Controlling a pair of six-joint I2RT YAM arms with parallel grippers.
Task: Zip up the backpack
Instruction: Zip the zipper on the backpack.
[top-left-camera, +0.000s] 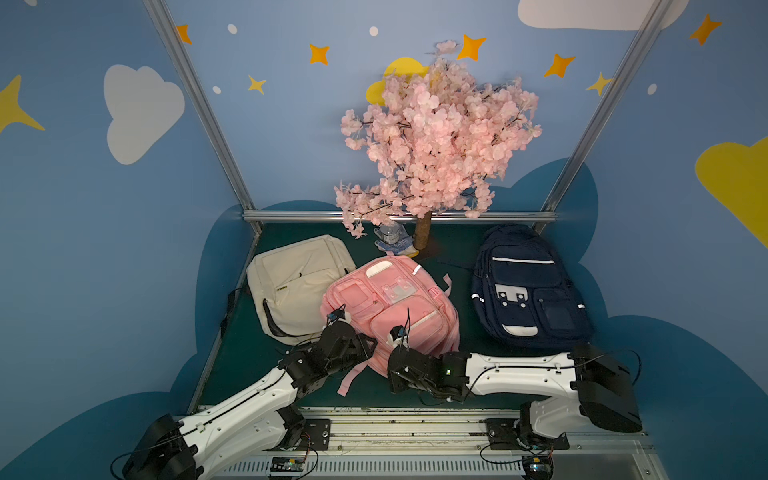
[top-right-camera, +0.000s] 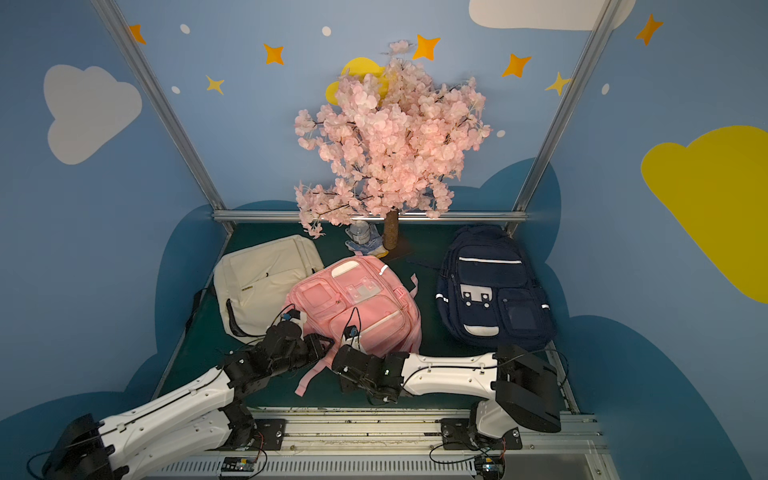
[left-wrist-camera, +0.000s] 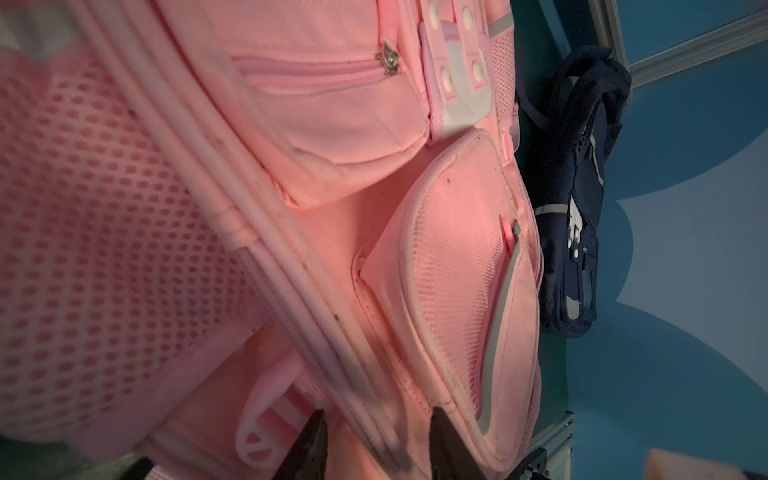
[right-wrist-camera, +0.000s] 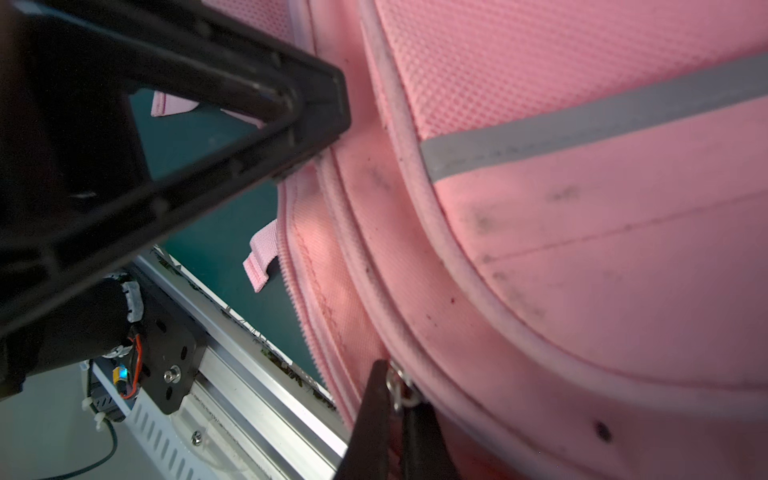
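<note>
The pink backpack (top-left-camera: 399, 299) (top-right-camera: 357, 299) lies flat on the green mat, between the two arms at its near edge. In the right wrist view my right gripper (right-wrist-camera: 395, 384) is shut on the metal zipper pull (right-wrist-camera: 397, 388). An unzipped row of zipper teeth (right-wrist-camera: 291, 282) runs from there along the bag's edge toward the left gripper's black finger (right-wrist-camera: 316, 104). In the left wrist view my left gripper (left-wrist-camera: 378, 413) has its fingers set apart on either side of a fold of the piped seam (left-wrist-camera: 353, 374), closing in on it.
A cream backpack (top-left-camera: 299, 278) lies to the left and a navy backpack (top-left-camera: 528, 291) to the right. A pink blossom tree (top-left-camera: 436, 137) stands at the back. A loose pink strap (top-left-camera: 351, 376) trails toward the aluminium rail (top-left-camera: 395, 419) at the front.
</note>
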